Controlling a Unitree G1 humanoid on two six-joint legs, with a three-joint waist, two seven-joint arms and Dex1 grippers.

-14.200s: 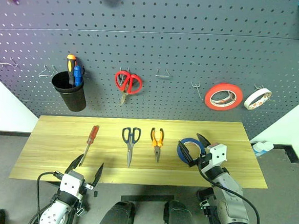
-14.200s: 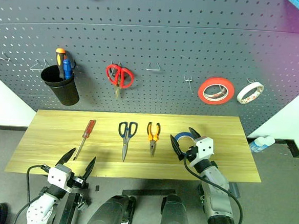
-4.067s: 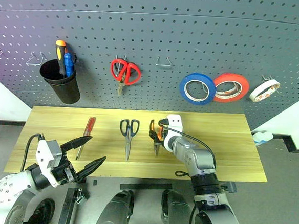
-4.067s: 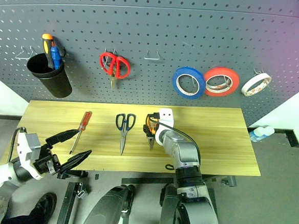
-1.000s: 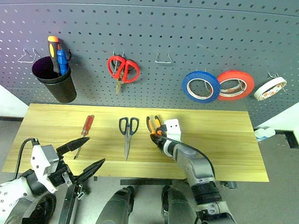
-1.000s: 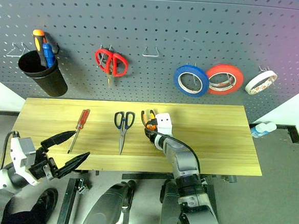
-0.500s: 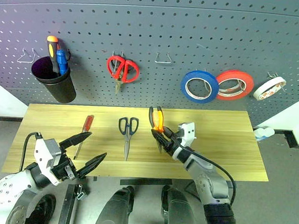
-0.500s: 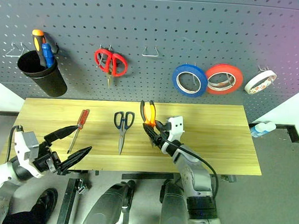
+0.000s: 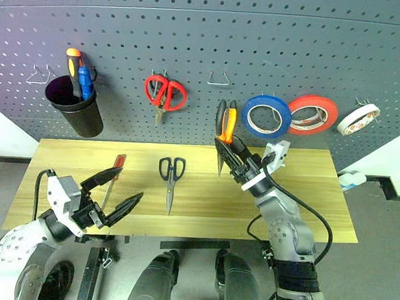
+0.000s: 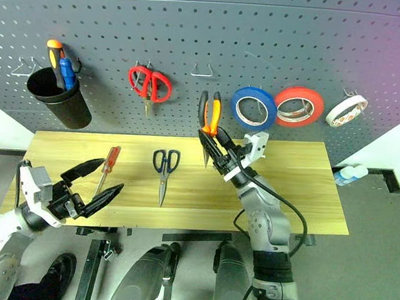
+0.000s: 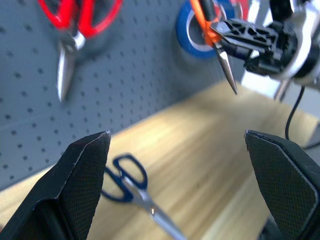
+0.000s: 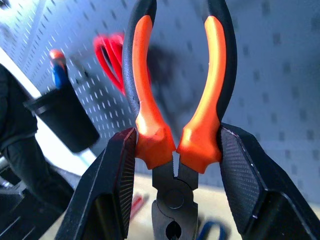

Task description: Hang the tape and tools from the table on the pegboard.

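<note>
Right gripper (image 9: 232, 154) clamps my small pliers with orange-and-black rubber handles (image 9: 225, 122) low on the handles by the pivot, raised before the dark grey perforated pegboard (image 9: 207, 47), just left of the blue tape roll (image 9: 266, 116). Rigid, light, grippy sleeves; handles could spread. Left gripper (image 9: 112, 194) spread wide, empty.

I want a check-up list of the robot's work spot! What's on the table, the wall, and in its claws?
Surface: table of light wood, in front of the pegboard.
Job's things: blue tape hangs on the pegboard; screwdriver and dark scissors lie on the table; pliers held up, handles upward.
Clutter: red scissors, red-orange tape, white tape and black cup on the pegboard.
Claws: right claw shut on the pliers; left claw open, holding nothing.
Cables: black cable along the right arm.
Surroundings: grey floor.
</note>
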